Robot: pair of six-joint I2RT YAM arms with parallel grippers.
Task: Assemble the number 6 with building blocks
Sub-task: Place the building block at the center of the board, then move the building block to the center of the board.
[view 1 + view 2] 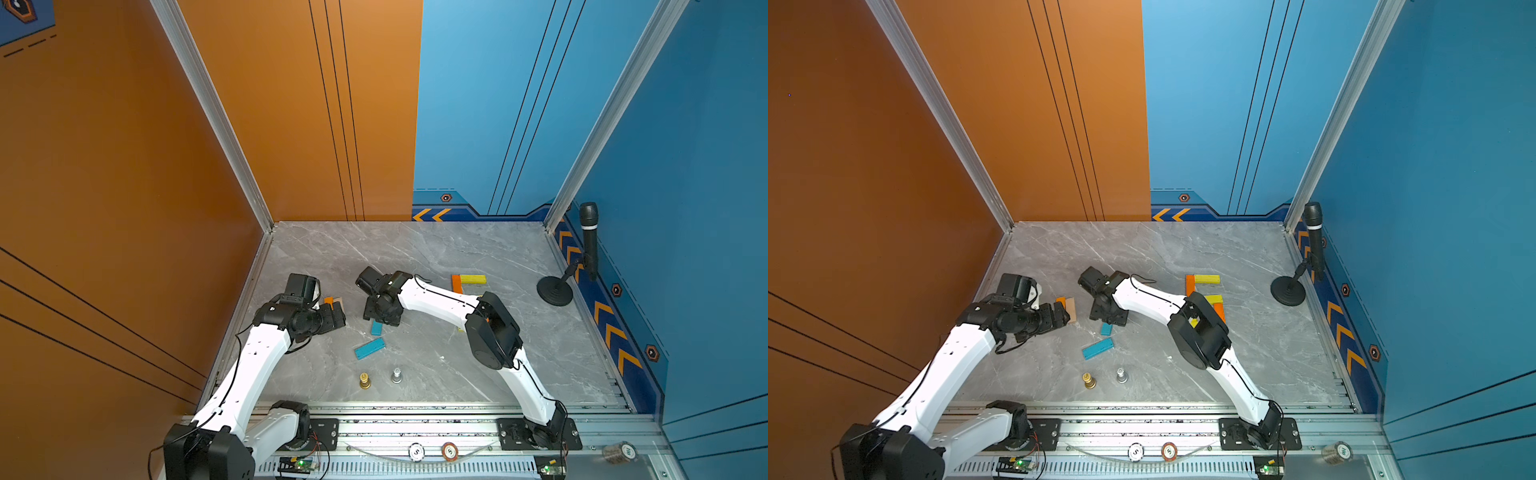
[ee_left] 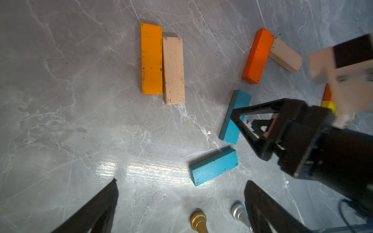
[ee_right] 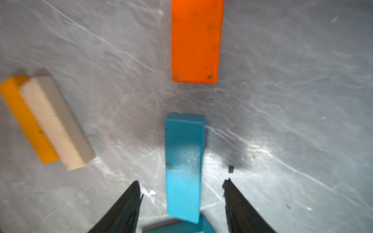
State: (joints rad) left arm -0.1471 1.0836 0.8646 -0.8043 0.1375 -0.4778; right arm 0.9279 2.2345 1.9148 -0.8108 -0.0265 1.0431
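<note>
Two arms are out over the table [image 1: 415,257], and only the right arm [image 1: 440,297] matters for the next move. It reaches in to mid-table, with the right gripper [image 3: 182,183] low over a teal block [image 3: 183,153]. The left arm [image 1: 257,353] sits further left. The left gripper [image 2: 181,180] has its jaws spread wide with nothing between them. It is nearest an orange block [image 2: 151,58] and a tan block [image 2: 173,70], which lie side by side, touching.

The started 6 is well off behind the right elbow: an orange side piece [image 1: 456,284] with a yellow top piece [image 1: 473,279] at its far end. More yellow and orange is partly hidden by the arm. Far from done, by my read.

Key relation: the teal block runs lengthwise down the middle between the right jaws, long axis in line with the way they point. The jaws are parted, one each side of the narrow width, and table shows in both gaps, so no grip. In a top view the teal block [image 1: 376,328] pokes out from under the gripper toward the near edge. Closing as it stands should pinch the long sides; I'd judge no wrist turn is needed. Can't tell whether it lies fully flat.

A second teal block [image 1: 369,348] lies just off its near end, at an angle, so it's a snag risk on lift. A red-orange block [image 3: 195,40] is straight ahead, apart. The gold pawn [image 1: 365,380] and silver pawn [image 1: 397,375] are out of the way.
</note>
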